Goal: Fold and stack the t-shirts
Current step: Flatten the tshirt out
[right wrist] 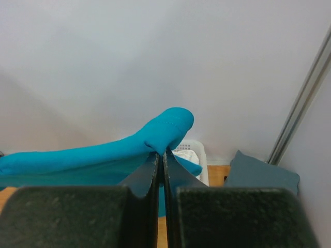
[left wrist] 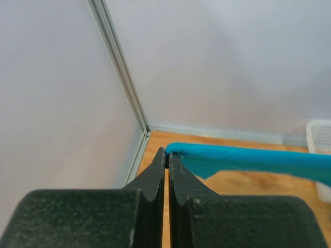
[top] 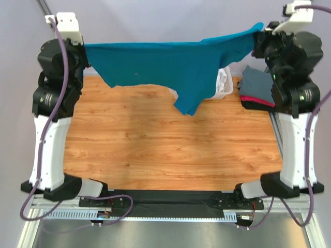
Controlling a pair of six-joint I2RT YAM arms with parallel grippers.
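No text, label, brand, number or sign can be read anywhere.

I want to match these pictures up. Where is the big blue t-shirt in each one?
Top view: the teal t-shirt hangs stretched across the upper part of the picture, drooping right of centre.
Left wrist: a band running right from the left gripper.
Right wrist: bunched above the right gripper, spreading left.
Shared landmark: the white basket, seen in all three views.
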